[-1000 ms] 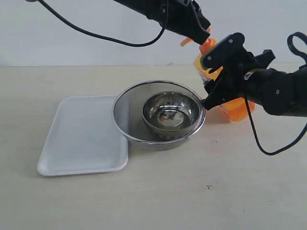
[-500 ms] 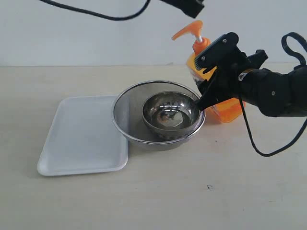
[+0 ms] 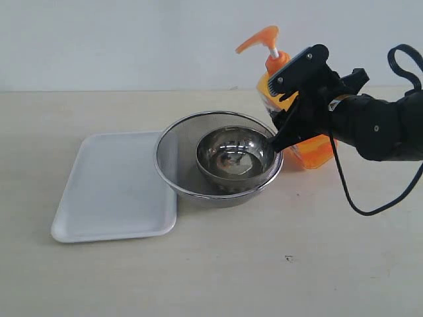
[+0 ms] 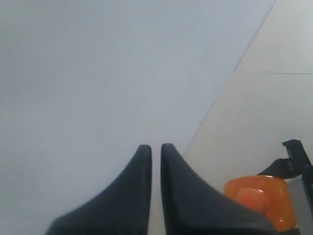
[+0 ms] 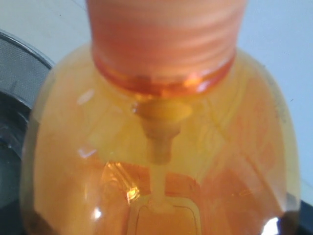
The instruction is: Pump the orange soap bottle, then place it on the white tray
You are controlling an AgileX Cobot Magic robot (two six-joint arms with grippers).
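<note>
Bottle, soap: orange soap bottle point(image 3: 316, 149). Translucent orange plastic with an orange pump head point(image 3: 258, 38), its spout turned toward the strainer side, a white stem and a ribbed orange collar. The label is mostly hidden behind the pincer. In the right wrist view a pale dip tube shows through the wall.

Position: far right part of the desk point(image 3: 264, 264), just behind and beside the strainer, leaning a little. Whether the base sits flat cannot be told. The bottle is well apart from the white tray point(image 3: 112, 188), with the strainer between them.

Right pincer point(image 3: 277, 113): black, jaws set wide. One finger lies across the bottle's shoulder and the other low on its body, clamped on the bottle.

Left pincer point(image 4: 155, 147): outside the exterior view. The fingers are drawn together to a thin slit with nothing between them. The pump head shows beyond one finger.

Containers:
- White tray: flat and rectangular, with rounded corners and a low rim, on the left of the desk.
- Strainer point(image 3: 166, 158): round steel mesh, at centre. It holds a polished steel bowl point(image 3: 234, 155). A brownish patch shows at the bowl's bottom; whether it is a reflection or contents cannot be told.
- The strainer's rim overlaps the tray's right edge in view; contact cannot be told.

Other: a black cable point(image 3: 350, 191) loops down from the right arm. A pale wall point(image 3: 132, 39) stands behind.
</note>
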